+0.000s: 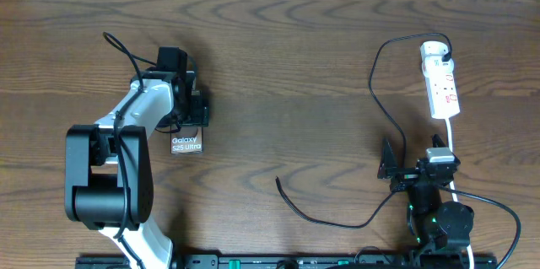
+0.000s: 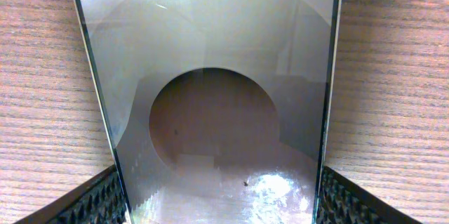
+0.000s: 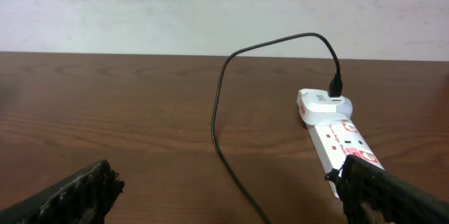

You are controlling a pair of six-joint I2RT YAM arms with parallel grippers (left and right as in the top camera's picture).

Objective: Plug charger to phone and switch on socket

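Note:
The phone [image 1: 186, 143] is a dark reflective slab with white "Galaxy S25 Ultra" lettering, lying left of centre. It fills the left wrist view [image 2: 217, 97]. My left gripper [image 1: 189, 121] has a finger against each long edge of it [image 2: 221, 206]. The charger [image 1: 376, 107] is a thin black cable running from a white plug at the far end of the socket [image 1: 443, 83], looping down to its free tip [image 1: 278, 181] on the table. My right gripper [image 1: 413, 168] is open and empty over the cable [image 3: 217, 112], near the socket [image 3: 340, 136].
The socket's white cord [image 1: 452, 138] runs toward the front past the right arm. A thick black robot cable [image 1: 498, 206] loops at the front right, another [image 1: 122, 50] behind the left arm. The table's far edge meets a white wall [image 3: 210, 6].

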